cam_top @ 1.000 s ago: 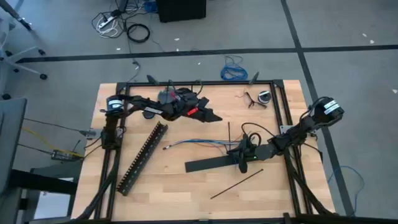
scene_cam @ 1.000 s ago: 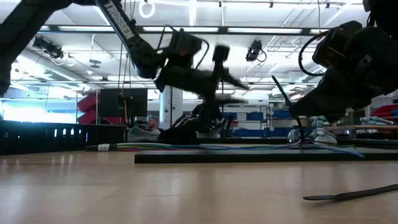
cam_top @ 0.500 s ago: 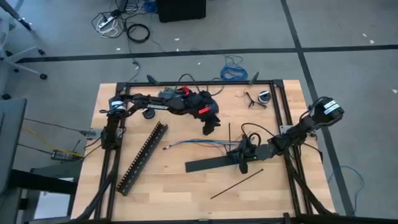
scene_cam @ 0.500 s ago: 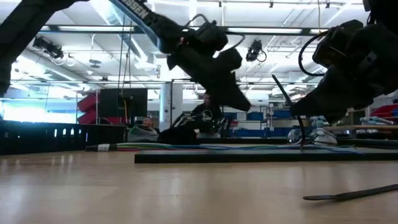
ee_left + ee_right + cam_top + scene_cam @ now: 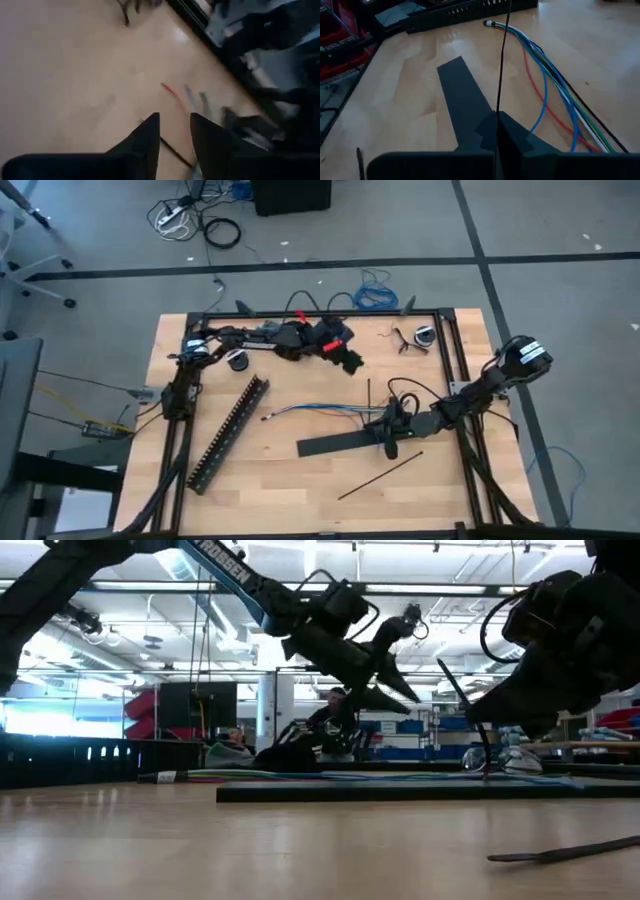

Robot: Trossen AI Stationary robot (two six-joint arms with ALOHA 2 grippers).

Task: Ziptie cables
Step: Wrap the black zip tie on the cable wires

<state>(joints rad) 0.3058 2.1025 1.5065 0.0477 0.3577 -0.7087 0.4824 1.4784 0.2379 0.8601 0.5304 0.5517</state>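
The cables [image 5: 320,409] are lying flat on the wooden table [image 5: 300,480], pretty much mid-table, a loose run of blue, green, white and red wires with the ends fanning out at one side. Right next to them, on the side nearer the front edge, there's a wide flat black bar [image 5: 335,445], and the right gripper [image 5: 388,430] sits at the end of that bar, just beside the cables. Its fingers are clamped tight on one ziptie [image 5: 501,60], which sticks straight up out of the pinch and crosses over the wires in the right wrist view. The other ziptie [image 5: 380,476] is loose on the wood, past the flat bar from the cables, closer to the front edge. The left gripper [image 5: 352,361] is up in the air on the far side of the cables, not touching anything, fingers slightly apart with nothing between them. A long slotted black duct [image 5: 230,433] lies at an angle well off to the cables' left.
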